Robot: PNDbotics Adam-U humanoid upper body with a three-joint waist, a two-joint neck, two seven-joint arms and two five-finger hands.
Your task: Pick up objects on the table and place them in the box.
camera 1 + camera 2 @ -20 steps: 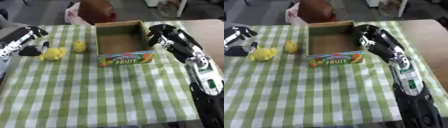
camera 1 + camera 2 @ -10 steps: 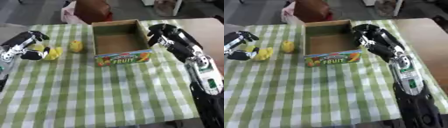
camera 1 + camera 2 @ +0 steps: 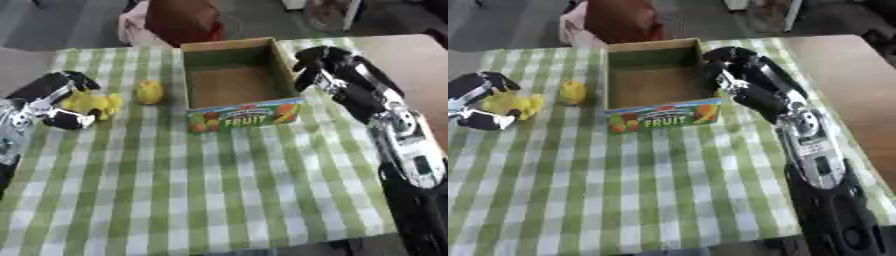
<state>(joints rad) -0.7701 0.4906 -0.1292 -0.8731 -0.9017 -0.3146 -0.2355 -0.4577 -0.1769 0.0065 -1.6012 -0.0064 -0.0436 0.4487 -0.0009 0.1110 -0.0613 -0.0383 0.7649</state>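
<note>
The left hand curls around a yellow toy at the table's left side, seemingly gripping it. To do this well, lift straight up, then carry it over the box. The right hand, fingers bent, holds nothing beside the box. 1 lemon waits nearby.

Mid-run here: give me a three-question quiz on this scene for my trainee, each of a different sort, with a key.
1. True or false: the box already holds a yellow object.
2. Which hand is around the yellow toy? A) left hand B) right hand
3. Fill in: the small yellow fruit lies on the cloth between the toy and the ____.

Key: 1. False, it looks empty. 2. A; the right hand is at the box's right wall. 3. box.
</note>
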